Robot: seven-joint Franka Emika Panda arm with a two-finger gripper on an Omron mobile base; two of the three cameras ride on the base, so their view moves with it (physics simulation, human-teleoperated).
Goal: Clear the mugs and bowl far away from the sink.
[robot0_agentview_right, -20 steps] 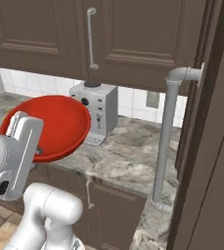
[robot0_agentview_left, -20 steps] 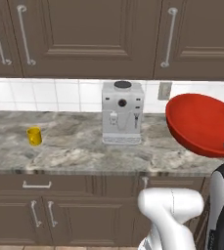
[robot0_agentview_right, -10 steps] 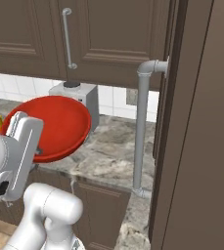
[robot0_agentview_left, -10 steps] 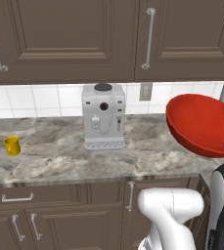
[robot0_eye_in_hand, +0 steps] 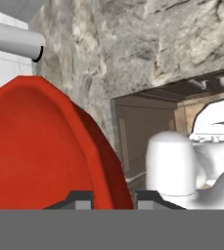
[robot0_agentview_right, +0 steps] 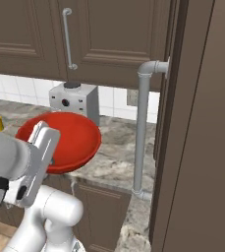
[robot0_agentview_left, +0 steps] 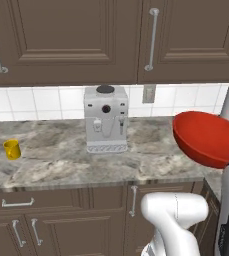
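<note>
From the left base view, the red bowl (robot0_agentview_left: 206, 138) rides tilted in the air above the counter (robot0_agentview_left: 61, 165) edge, right of the coffee machine (robot0_agentview_left: 106, 119); the yellow mug (robot0_agentview_left: 11, 149) stands far left, well apart. From the right base view, the bowl passes near an upright grey pipe (robot0_agentview_right: 141, 128), which it could strike on a wide swing. In the hand view, the hand (robot0_eye_in_hand: 113, 199) pinches the bowl's rim; held by one edge, it may slip. No brand, label or writing is legible.
</note>
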